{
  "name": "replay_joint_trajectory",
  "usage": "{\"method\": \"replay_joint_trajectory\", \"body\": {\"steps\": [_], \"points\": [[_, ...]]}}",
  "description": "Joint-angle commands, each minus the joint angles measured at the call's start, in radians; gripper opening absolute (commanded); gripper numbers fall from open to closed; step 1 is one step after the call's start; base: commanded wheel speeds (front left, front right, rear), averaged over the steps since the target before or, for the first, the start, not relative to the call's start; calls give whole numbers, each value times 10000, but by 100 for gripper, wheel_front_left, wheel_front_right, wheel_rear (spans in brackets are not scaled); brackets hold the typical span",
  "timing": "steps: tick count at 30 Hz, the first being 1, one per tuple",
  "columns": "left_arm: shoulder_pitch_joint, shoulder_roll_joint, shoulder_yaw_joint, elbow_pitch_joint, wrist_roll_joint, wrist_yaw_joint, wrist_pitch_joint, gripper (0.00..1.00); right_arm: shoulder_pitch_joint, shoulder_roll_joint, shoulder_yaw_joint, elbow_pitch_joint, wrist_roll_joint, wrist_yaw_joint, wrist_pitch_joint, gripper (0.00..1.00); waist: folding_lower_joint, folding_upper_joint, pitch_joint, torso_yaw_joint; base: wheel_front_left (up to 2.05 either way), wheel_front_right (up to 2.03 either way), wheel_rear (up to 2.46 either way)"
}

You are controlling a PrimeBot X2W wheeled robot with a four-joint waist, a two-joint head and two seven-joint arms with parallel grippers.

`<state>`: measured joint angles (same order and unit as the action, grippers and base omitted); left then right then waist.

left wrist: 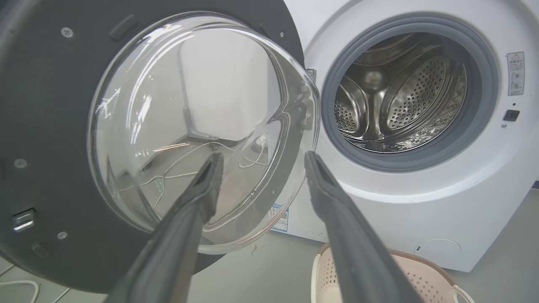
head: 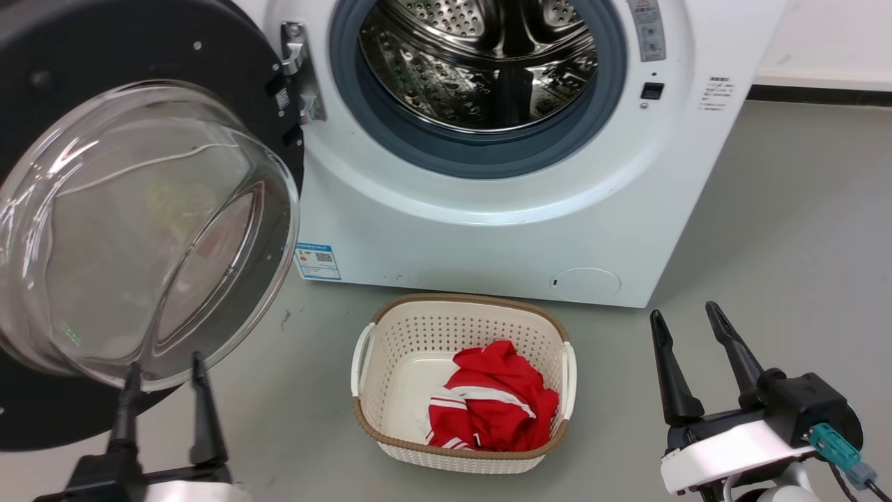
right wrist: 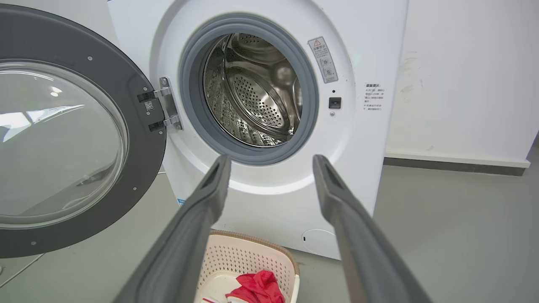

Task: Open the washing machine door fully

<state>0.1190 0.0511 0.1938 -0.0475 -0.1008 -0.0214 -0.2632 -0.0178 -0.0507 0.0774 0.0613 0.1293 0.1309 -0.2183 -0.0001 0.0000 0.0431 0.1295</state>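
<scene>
I see the door (head: 139,230) swung wide to the left of the machine (head: 488,230), so I judge little or nothing is left. The left gripper (head: 165,364), near the glass, and the right gripper (head: 683,312) both have fingers apart, empty.

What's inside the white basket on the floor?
Inside the basket lies a crumpled red garment with white stripes, bunched toward its right side. The rest of the bottom is bare. Anything beneath the garment is covered.

left claw (head: 166,366) spread, right claw (head: 688,315) spread
</scene>
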Motion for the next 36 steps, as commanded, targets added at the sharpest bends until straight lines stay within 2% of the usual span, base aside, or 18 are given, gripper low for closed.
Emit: {"method": "replay_joint_trajectory", "body": {"steps": [1, 7, 11, 17, 21, 36], "points": [[70, -1, -250, -93, 36, 67, -22, 100, 111, 11, 12, -66, -98, -3, 26, 100, 1, 0, -82, -175, 0, 0, 0], [-282, -5, -1376, -192, 170, 60, -22, 100, 218, 11, 73, -266, -167, -3, 68, 100, 1, 0, -224, -654, 0, 0, 0], [-730, -5, -1720, 64, 194, -49, -22, 100, 231, 11, 99, -417, -245, -3, 123, 100, 1, 0, -304, -971, 0, 0, 0], [-1063, 37, -1846, 553, 314, -195, -22, 100, 408, 11, -13, -532, -309, -3, 185, 100, 1, 0, -408, -1441, 0, 0, 0], [-1017, 32, -1868, 717, 319, -132, -22, 100, 479, 13, -127, -450, -244, -3, 202, 100, 1, 0, -420, -1609, 0, 0, 0], [-827, 12, -1922, 790, 335, -54, -22, 100, 441, 11, -150, -194, -150, -3, 173, 100, 1, 0, -435, -1696, 0, 0, 0]]}}
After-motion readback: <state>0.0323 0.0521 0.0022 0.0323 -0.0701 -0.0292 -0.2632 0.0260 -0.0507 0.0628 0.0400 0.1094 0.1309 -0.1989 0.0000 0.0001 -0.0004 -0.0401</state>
